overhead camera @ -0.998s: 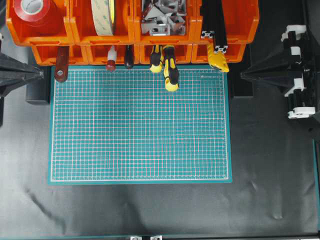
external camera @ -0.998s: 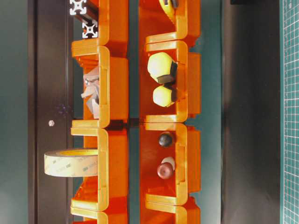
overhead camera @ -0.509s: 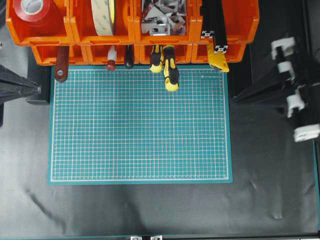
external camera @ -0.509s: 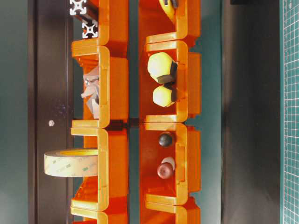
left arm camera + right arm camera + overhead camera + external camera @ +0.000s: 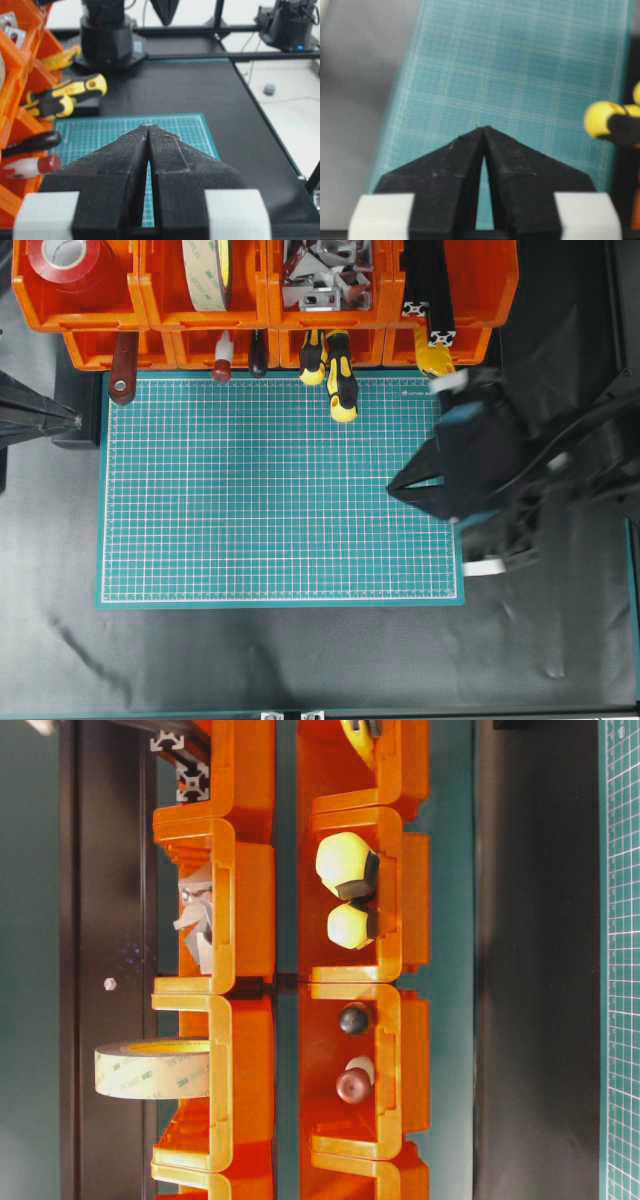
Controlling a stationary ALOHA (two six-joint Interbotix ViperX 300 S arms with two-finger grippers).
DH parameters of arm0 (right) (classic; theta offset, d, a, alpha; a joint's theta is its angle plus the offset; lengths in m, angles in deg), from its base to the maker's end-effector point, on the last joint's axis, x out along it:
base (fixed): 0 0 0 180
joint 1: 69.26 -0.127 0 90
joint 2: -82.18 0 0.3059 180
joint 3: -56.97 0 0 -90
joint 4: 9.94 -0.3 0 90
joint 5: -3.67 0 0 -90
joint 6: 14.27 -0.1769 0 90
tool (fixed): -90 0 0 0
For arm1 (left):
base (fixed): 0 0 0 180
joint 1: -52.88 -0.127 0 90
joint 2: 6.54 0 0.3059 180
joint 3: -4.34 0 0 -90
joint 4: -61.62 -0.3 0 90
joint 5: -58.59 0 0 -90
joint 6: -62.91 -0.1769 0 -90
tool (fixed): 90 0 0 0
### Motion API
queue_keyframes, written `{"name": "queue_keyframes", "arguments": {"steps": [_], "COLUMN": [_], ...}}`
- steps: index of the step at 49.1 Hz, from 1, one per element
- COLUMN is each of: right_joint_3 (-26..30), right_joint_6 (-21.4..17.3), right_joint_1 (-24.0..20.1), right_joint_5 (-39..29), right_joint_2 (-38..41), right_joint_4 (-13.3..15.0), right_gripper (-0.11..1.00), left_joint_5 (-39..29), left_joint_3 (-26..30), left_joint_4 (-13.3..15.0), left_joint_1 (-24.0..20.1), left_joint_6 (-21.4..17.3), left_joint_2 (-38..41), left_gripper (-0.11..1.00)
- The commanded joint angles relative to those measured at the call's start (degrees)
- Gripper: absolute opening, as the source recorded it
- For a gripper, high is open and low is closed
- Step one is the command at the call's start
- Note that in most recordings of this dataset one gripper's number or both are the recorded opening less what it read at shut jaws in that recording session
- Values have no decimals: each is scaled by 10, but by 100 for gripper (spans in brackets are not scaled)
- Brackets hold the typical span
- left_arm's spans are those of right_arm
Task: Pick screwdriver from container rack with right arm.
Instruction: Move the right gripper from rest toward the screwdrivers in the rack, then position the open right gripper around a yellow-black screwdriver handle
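Note:
The screwdriver (image 5: 341, 390) lies in a front bin of the orange container rack (image 5: 265, 300), its yellow-and-black handle sticking out over the green mat. It also shows as the upper yellow end (image 5: 343, 863) in the left wrist view (image 5: 87, 86) and as the lower one at the right edge of the right wrist view (image 5: 600, 119). My right gripper (image 5: 390, 488) (image 5: 482, 128) is shut and empty. It hovers over the mat's right part, pointing left, below and right of the handle. My left gripper (image 5: 78, 420) (image 5: 149, 125) is shut and empty at the mat's left edge.
A stubbier yellow-and-black tool (image 5: 313, 358) sits just left of the screwdriver. A red-handled tool (image 5: 222, 358), a black handle (image 5: 258, 355) and a brown handle (image 5: 123, 365) poke from front bins. Back bins hold red tape (image 5: 65, 260), a tape roll (image 5: 205, 275), brackets (image 5: 325, 275) and extrusions (image 5: 430, 290).
The right arm has swung in from the table's right edge over the right part of the mat, fingers shut and pointing left. The left arm has moved a little; the tools have not moved.

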Motion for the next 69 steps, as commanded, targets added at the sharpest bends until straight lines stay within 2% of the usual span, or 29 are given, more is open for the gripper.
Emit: {"name": "queue_keyframes", "arguments": {"steps": [1, 7, 8, 9, 11, 14, 24, 40, 43, 48, 56, 59, 62, 69], "right_joint_3": [62, 125, 135, 142, 149, 153, 142, 96, 84, 66, 40, 34, 23, 9], "right_joint_6": [-32, -113, -128, -139, -151, -163, -177, -178, -177, -178, -179, -178, -179, -180], "right_joint_1": [-29, -81, -94, -103, -118, -136, -162, -172, -171, -171, -166, -164, -162, -149], "right_joint_5": [-76, -206, -237, -257, -292, -322, -316, -308, -293, -270, -243, -246, -255, -263], "right_joint_2": [43, 106, 121, 130, 148, 166, 185, 180, 180, 179, 184, 189, 192, 201], "right_joint_4": [91, 272, 315, 342, 385, 417, 415, 439, 439, 439, 443, 454, 472, 505], "right_gripper": [-1, -1, -1, -1, -1, -1, -1, 0, 3, 20, 66, 79, 85, 82], "left_joint_5": [-1, -1, -2, -2, -2, -2, -11, -18, -18, -18, -18, -18, -18, -18], "left_joint_3": [17, 16, 17, 16, 16, 15, 11, 6, 4, 1, -1, -3, -4, -4], "left_joint_4": [-2, -2, -2, -2, -2, -2, -2, -2, -2, -2, -2, -2, -2, -2], "left_joint_1": [-2, -2, -2, -2, -2, -2, -2, -2, -2, -2, -2, -2, -2, -2], "left_joint_6": [3, 4, 4, 4, 4, 4, 4, 4, 4, 4, 4, 4, 4, 4], "left_joint_2": [2, 2, 2, 2, 2, 2, 0, -4, -4, -5, -8, -8, -8, -8], "left_gripper": [0, 0, 0, 0, 0, 0, 0, 0, 0, 0, 0, 0, 0, 0]}}
